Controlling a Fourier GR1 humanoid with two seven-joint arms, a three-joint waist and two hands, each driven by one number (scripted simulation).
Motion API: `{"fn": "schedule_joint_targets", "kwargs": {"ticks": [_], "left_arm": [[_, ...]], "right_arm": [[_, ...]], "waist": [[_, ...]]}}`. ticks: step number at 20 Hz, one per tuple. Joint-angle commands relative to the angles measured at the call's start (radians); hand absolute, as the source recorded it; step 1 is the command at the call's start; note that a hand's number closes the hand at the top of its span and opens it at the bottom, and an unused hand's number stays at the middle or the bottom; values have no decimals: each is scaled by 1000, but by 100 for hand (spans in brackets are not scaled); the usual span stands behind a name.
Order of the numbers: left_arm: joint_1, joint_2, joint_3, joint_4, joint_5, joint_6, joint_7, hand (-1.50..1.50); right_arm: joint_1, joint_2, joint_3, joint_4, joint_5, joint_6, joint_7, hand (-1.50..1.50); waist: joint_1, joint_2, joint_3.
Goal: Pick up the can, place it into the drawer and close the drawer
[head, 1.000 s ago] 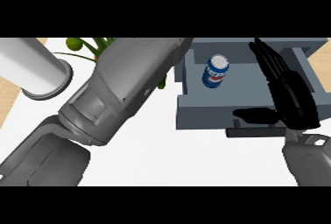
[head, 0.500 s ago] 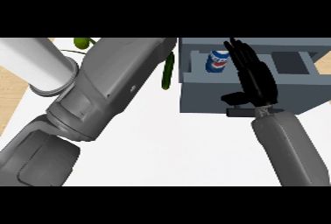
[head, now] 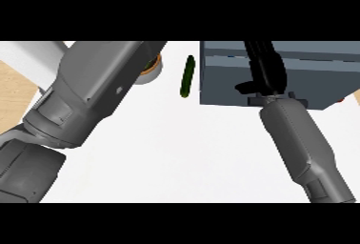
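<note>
The right hand (head: 265,71) lies with its dark fingers (head: 262,55) stretched straight and close together, flat against the grey drawer (head: 225,81), the thumb jutting toward the view's left just above the wrist. Nothing is held in it; it reads as an open hand pressing on the drawer's front face. Its grey forearm runs down and right to the lower edge of the view.

The drawer stands at the counter's far right corner, showing only grey panels from above; no open compartment is visible, so it looks pushed in or very nearly so. The can does not show anywhere, and the likely judgement is that it sits inside, hidden under the panels and the hand. If so, only the last of the closing step remains.

The can, were it to be handled again, should be light, stiff and smooth-sided, apt to slip or tip, and best taken round its middle with fingers and thumb on opposite sides. The drawer is rigid and should take a flat push on its front.

Just left of the drawer a slim green vegetable (head: 187,76) lies on the white counter (head: 190,157), apart from the drawer. The left forearm fills the counter's left side; the left hand is out of sight.
</note>
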Motion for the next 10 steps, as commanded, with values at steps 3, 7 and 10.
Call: {"fn": "schedule_joint_targets", "kwargs": {"ticks": [3, 7, 10], "left_arm": [[69, 74, -23, -95, -23, -40, 59, -150], [100, 90, -26, -174, -20, -45, 93, -150], [147, 66, -47, -220, -36, -19, 93, -150]], "right_arm": [[-136, 3, -57, 214, 33, -145, -15, -150], [-239, -14, -91, 319, 32, -167, -20, -150], [-285, 8, -94, 376, 49, -214, -16, -150]], "waist": [[26, -1, 0], [44, 0, 0], [56, 4, 0]]}}
